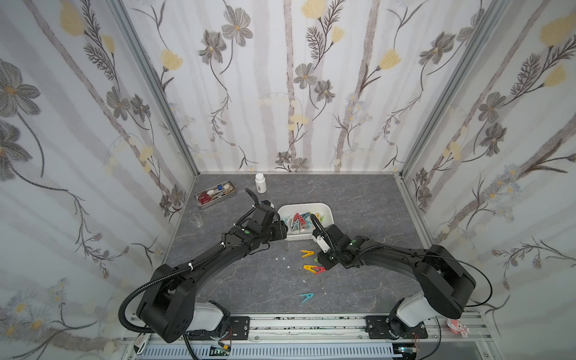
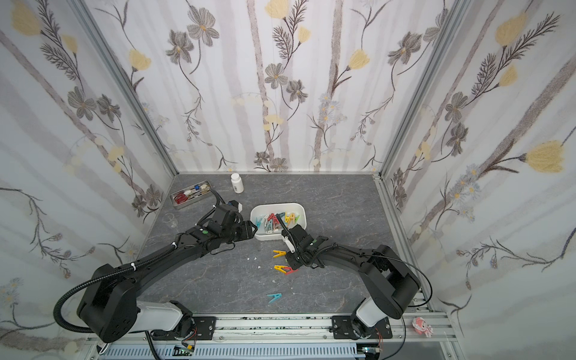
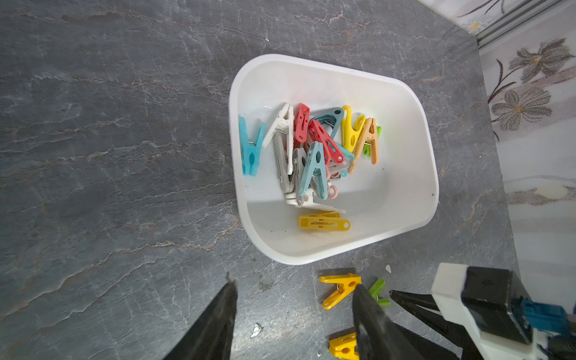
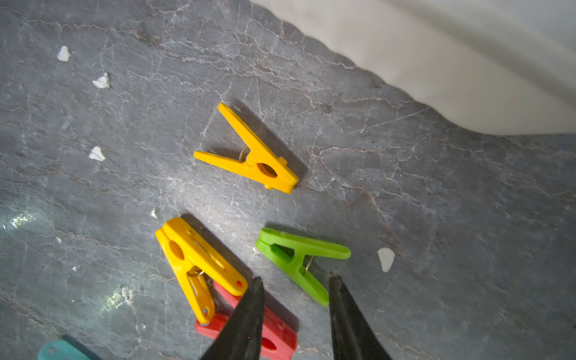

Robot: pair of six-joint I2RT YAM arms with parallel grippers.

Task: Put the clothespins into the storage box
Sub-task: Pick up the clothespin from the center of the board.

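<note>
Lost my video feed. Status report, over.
Left jaws open, empty. Right jaws open, poised over green clothespin. Box holds most clothespins; five lie on the table. Nothing in the way.

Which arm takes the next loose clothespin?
Right, probably: the right gripper, open, hangs over the green clothespin on the table; the left gripper sits by the storage box.

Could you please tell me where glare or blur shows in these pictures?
Right wrist view: glare patches on the table; the box wall is blurred, the yellow peg nearest it sharp, soft-shadowed. Left wrist view: pegs in the box evenly lit.
</note>
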